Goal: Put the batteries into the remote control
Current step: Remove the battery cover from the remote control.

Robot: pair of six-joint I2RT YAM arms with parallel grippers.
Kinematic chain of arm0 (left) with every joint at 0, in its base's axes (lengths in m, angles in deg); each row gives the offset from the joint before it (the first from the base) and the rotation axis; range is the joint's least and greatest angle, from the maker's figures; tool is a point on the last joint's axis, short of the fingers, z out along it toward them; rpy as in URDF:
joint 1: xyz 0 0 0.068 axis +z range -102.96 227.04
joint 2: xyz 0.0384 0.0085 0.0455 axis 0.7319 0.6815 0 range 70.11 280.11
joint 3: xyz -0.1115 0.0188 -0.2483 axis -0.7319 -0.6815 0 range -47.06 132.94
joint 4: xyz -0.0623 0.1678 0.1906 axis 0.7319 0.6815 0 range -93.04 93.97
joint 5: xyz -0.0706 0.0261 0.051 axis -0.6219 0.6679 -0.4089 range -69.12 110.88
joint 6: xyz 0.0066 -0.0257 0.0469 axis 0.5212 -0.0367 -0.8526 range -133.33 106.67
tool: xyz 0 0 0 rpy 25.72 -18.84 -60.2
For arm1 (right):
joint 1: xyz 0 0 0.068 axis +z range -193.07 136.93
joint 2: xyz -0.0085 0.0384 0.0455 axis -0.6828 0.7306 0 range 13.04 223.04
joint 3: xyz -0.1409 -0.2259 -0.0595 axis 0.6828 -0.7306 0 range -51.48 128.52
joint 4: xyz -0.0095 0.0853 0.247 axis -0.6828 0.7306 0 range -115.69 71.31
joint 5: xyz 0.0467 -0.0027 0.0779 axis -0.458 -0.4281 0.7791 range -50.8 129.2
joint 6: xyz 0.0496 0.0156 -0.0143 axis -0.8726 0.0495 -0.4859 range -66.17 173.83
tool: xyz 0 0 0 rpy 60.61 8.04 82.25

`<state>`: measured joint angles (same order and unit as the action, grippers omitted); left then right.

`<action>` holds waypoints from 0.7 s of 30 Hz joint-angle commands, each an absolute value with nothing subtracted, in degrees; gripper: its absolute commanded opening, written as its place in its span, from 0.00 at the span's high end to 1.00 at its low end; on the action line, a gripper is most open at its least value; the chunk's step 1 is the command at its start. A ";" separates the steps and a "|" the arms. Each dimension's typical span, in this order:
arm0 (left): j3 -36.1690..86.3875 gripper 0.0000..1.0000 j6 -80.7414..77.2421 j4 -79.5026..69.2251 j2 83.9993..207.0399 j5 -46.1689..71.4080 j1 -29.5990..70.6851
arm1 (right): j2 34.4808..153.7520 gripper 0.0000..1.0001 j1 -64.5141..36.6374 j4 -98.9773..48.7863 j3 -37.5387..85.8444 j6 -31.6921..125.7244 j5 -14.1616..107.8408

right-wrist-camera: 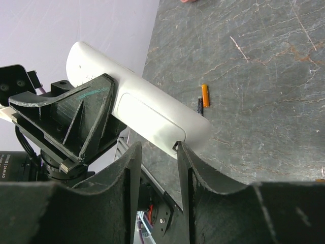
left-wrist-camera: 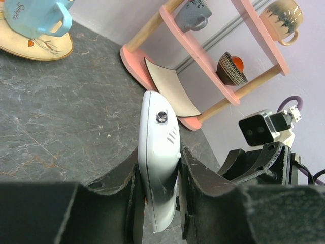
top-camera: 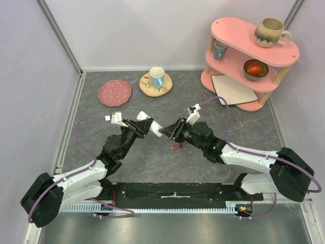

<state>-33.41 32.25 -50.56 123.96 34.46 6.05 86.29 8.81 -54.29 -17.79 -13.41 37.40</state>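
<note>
My left gripper (top-camera: 143, 127) is shut on the white remote control (top-camera: 153, 125) and holds it above the table; in the left wrist view the remote (left-wrist-camera: 158, 147) stands edge-on between the fingers (left-wrist-camera: 195, 178). My right gripper (top-camera: 169, 132) is open just right of the remote. In the right wrist view (right-wrist-camera: 158, 147) the remote's rear (right-wrist-camera: 142, 104) faces me with its battery cover shut, and one fingertip (right-wrist-camera: 181, 148) touches the cover's notch. An orange battery (right-wrist-camera: 204, 95) and a dark one (right-wrist-camera: 200, 105) lie on the table, seen from the top as small batteries (top-camera: 176, 146) under the right gripper.
A pink three-tier shelf (top-camera: 249, 56) with mugs and a bowl stands at the back right, a white board on its bottom tier. A pink plate (top-camera: 115, 92) and a blue mug (top-camera: 156, 78) on a wooden coaster sit at the back. Walls enclose the table.
</note>
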 commanded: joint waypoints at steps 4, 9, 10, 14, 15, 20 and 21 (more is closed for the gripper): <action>-32.21 0.98 28.86 -51.12 123.64 35.91 4.68 | 85.37 0.57 8.79 -56.98 -14.57 -13.23 38.06; -31.68 0.98 27.54 -50.32 122.85 37.05 4.68 | 84.58 0.56 8.88 -56.45 -15.01 -13.14 38.06; -31.59 0.98 27.45 -50.23 122.85 37.05 4.68 | 84.40 0.56 8.79 -56.37 -15.01 -13.05 37.97; -31.50 0.98 27.63 -50.06 123.02 36.88 4.68 | 84.14 0.55 8.88 -56.19 -15.01 -12.97 38.06; -31.59 0.98 27.63 -50.06 123.02 36.88 4.68 | 84.14 0.55 8.79 -56.10 -15.01 -12.88 37.97; -31.85 0.98 27.98 -50.06 122.76 37.14 4.68 | 83.79 0.55 8.88 -55.84 -15.09 -12.70 37.97; -31.85 0.98 28.07 -50.06 122.67 37.14 4.68 | 83.70 0.55 8.88 -55.58 -15.09 -12.79 37.97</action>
